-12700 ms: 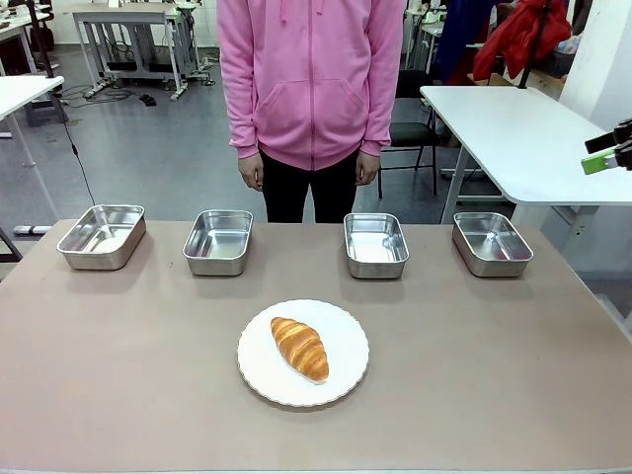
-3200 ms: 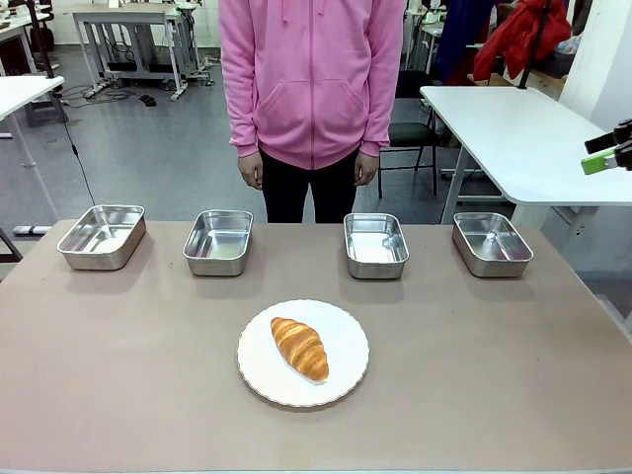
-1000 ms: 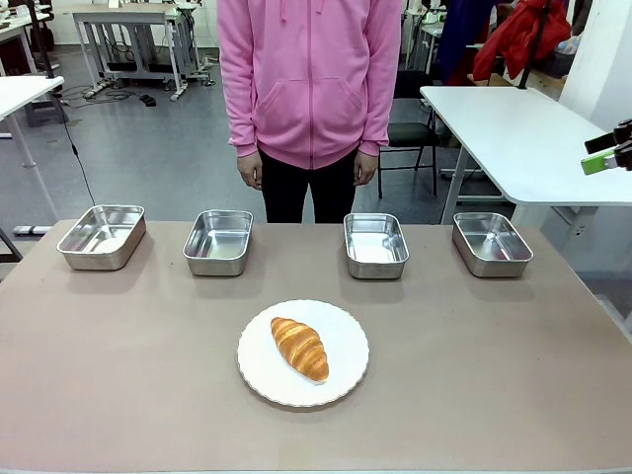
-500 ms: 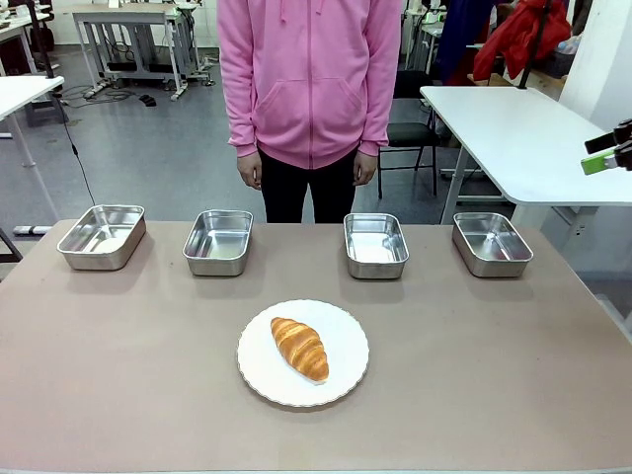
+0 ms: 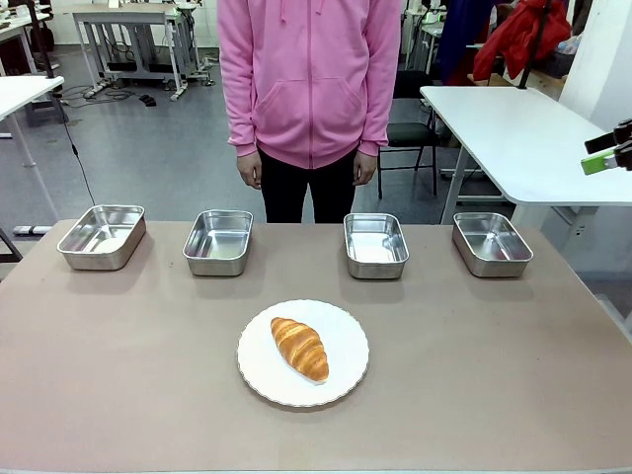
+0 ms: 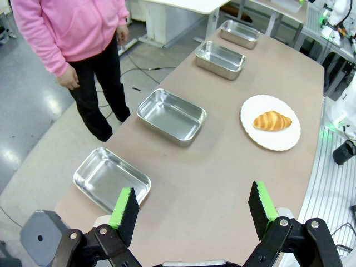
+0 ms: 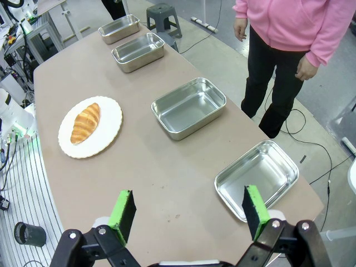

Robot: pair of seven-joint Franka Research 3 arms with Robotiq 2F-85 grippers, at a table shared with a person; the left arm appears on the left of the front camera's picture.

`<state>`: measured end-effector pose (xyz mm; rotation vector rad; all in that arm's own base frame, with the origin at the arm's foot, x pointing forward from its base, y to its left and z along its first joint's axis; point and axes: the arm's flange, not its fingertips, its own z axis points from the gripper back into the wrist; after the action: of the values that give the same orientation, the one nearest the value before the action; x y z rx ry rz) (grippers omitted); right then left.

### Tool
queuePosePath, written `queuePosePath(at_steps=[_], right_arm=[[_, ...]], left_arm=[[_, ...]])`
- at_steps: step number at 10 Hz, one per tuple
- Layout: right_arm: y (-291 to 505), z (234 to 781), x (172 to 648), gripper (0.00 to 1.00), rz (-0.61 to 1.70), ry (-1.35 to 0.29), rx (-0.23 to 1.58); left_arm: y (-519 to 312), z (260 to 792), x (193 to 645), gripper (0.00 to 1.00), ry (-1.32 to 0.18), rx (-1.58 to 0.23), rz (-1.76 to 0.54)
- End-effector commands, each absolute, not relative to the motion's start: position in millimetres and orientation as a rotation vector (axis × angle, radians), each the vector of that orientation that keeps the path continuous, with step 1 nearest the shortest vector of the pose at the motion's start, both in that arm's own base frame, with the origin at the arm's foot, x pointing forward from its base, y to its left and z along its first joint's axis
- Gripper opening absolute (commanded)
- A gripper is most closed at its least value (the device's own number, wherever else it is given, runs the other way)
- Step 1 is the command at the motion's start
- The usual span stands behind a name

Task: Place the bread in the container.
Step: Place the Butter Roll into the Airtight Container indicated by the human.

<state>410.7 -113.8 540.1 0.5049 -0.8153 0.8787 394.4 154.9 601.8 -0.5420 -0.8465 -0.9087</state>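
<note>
Matt brown table [image 5: 118,395], wide and flat, under even indoor light. At 6 o'clock from its middle, a round white plate [image 5: 348,383] with a wavy rim. On this plate the croissant [image 5: 299,348], golden-brown and ridged, lying flat with its tips toward 11 and 5 o'clock, not in any pan.

Along the far edge, toward 12 o'clock, four shiny steel pans in one row, well apart from each other: the first pan [image 5: 102,236] at 10 o'clock, the second pan [image 5: 218,240] near 11, the third pan [image 5: 375,244] near 1, the fourth pan [image 5: 491,243] at 2. All alike, so impossible to tell which one counts as the container.

Just behind the row, at 12 o'clock, a person [image 5: 311,79] in a pink hoodie. Around: grey floor [image 5: 148,148] with cables, a white side table [image 5: 513,128] at 2 o'clock, a red garment [image 5: 518,35] at 1 o'clock.

High above one short end of the table, the left gripper [image 6: 192,192], jaws spread fully, holding nothing. Above the opposite end, the right gripper [image 7: 188,192], equally wide open and empty.

Person cut off above the shoulders by the top edge. In the front view at 3 o'clock, a green pad [image 5: 595,162] of the right gripper, the rest cut by the picture's edge. Insides of the pans hard to read because of bright reflections.
</note>
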Motion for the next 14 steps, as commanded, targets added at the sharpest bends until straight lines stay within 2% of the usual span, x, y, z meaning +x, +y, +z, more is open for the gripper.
queuePosePath(at_steps=[1, 14], right_arm=[[-112.5, 541.6, 410.5, 1.0, 0.883, -0.821, 0.507], [-112.5, 541.6, 410.5, 1.0, 0.883, -0.821, 0.507]], left_arm=[[155.4, 601.9, 393.4, 1.0, -0.85, -0.542, -0.909], [155.4, 601.9, 393.4, 1.0, -0.85, -0.542, -0.909]])
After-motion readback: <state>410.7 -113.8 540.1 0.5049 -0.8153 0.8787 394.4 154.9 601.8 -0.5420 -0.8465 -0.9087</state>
